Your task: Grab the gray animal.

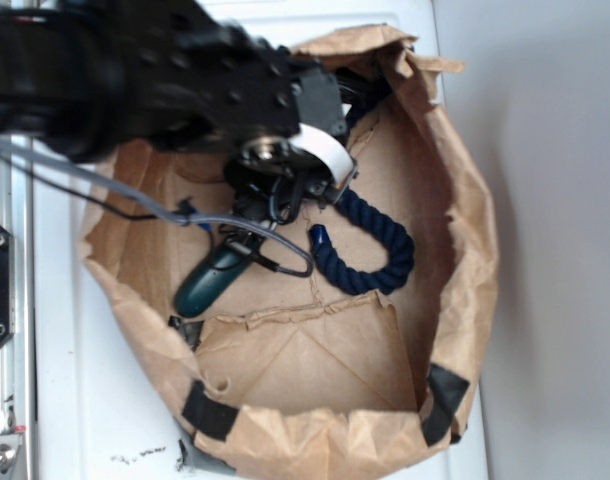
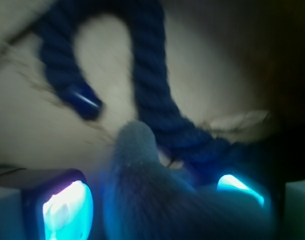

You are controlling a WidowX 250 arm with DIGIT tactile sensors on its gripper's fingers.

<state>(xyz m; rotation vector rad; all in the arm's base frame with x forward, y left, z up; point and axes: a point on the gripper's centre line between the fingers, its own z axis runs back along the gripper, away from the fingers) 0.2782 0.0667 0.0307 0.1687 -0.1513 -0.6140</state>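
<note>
In the wrist view the gray animal, a fuzzy gray plush, fills the space between my gripper's two glowing fingertips. It lies against the right pad, while a thin dark gap separates it from the left pad. The jaws stand wide, so the gripper is open around the toy. In the exterior view the black arm and gripper reach down into a brown paper bag, and the gray animal is hidden beneath them.
A dark navy rope curls on the bag floor just right of the gripper and shows right behind the toy. A dark green capsule lies to the lower left. Crumpled bag walls ring the area, and cables hang from the arm.
</note>
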